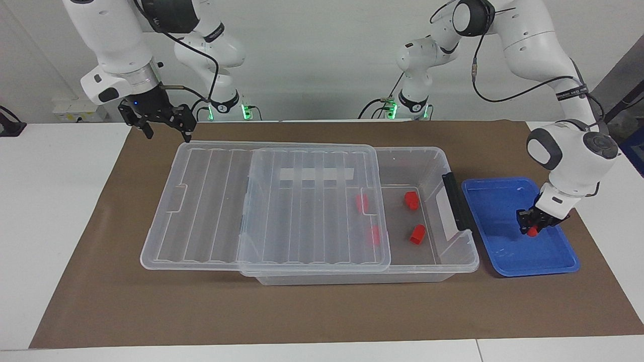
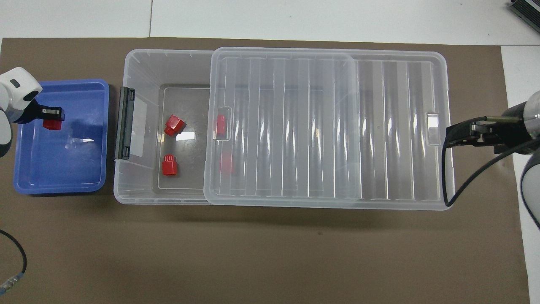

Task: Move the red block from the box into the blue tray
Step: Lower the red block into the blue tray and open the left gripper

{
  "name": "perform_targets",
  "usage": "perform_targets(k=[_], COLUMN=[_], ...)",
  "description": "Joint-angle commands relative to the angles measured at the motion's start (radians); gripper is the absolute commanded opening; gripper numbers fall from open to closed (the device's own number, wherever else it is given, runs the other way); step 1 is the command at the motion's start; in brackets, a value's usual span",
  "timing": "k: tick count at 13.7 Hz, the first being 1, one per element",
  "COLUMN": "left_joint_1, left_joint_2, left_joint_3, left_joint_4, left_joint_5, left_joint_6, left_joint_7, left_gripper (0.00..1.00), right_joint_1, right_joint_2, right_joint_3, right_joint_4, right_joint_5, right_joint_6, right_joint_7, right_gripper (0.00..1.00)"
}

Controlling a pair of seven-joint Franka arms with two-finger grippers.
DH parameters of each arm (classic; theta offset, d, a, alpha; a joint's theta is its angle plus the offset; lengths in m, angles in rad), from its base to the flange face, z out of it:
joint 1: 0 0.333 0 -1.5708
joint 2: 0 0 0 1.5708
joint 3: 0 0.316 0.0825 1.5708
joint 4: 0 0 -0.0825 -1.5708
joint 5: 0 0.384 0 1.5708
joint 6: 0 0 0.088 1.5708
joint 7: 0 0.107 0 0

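My left gripper [image 1: 534, 227] is shut on a red block [image 1: 532, 231] and holds it low inside the blue tray [image 1: 503, 251], at the tray's end away from the box; it also shows in the overhead view [image 2: 50, 119] with the block [image 2: 52, 124]. The clear box [image 1: 432, 161] lies beside the tray, and its lid [image 1: 261, 201] is slid toward the right arm's end. Two red blocks [image 1: 411, 199] [image 1: 417, 234] lie in the uncovered part. Two more [image 1: 361, 202] [image 1: 373, 234] show through the lid. My right gripper [image 1: 168, 134] is open over the lid's end and waits.
The box's black clip handle [image 1: 455, 201] faces the tray. A brown mat [image 1: 322, 311] covers the table under everything. The left arm's own cable [image 2: 12, 270] hangs over the mat's edge at that arm's end.
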Motion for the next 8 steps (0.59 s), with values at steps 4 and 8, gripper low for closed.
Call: perform_targets(k=[4,8], left_joint_1=[0.006,0.010], left_joint_2=[-0.066,-0.074], left_joint_3=[-0.003,-0.004], left_joint_4=[-0.208,-0.215], left_joint_5=[0.007,-0.002], left_joint_6=[0.184,0.140], left_joint_7=[0.061,0.019], left_gripper=[0.06,0.06], right_joint_1=[-0.014,-0.014], right_joint_2=[-0.025,-0.025], right_joint_3=[0.006,0.003], right_joint_4=[-0.031,-0.033], right_joint_5=[0.003,0.003], right_joint_6=[0.027,0.027], right_joint_7=[0.015,0.013], right_gripper=[0.99,0.98])
